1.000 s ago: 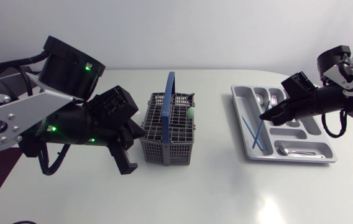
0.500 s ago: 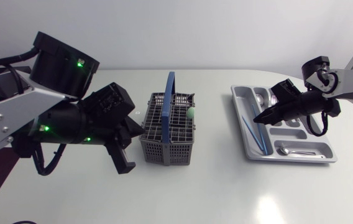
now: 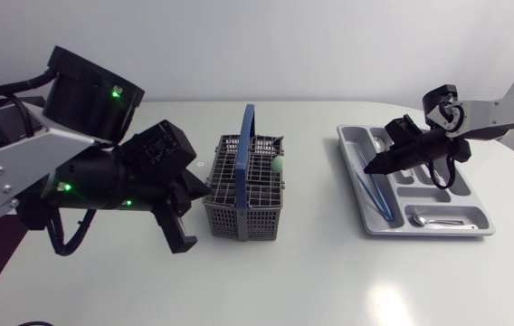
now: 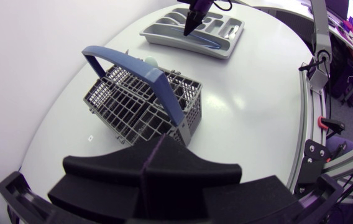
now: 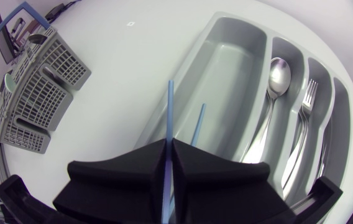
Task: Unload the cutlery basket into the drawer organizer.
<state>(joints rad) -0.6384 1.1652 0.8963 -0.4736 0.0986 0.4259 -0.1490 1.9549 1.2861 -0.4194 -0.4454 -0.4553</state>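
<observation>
Right pincer (image 3: 372, 168) sits over the drawer organizer (image 3: 351, 143), above the long compartment on the side facing the cutlery basket (image 3: 243, 204). From overhead I can't judge its grip. My left pincer (image 3: 183, 237) hangs just beside the basket, on the side away from the organizer.

On the left wrist feed its fingers are pressed together on nothing. The basket stands upright just ahead of them, its blue handle across the top.

On the right wrist feed the fingers are clamped on a blue chopstick (image 5: 169, 118), which runs out of the seam between them and ends over the long compartment's outer rim. A second blue chopstick (image 5: 198, 127) lies in that compartment just beside it. A spoon (image 5: 276, 68) and a fork (image 5: 309, 93) lie in the next two.
</observation>
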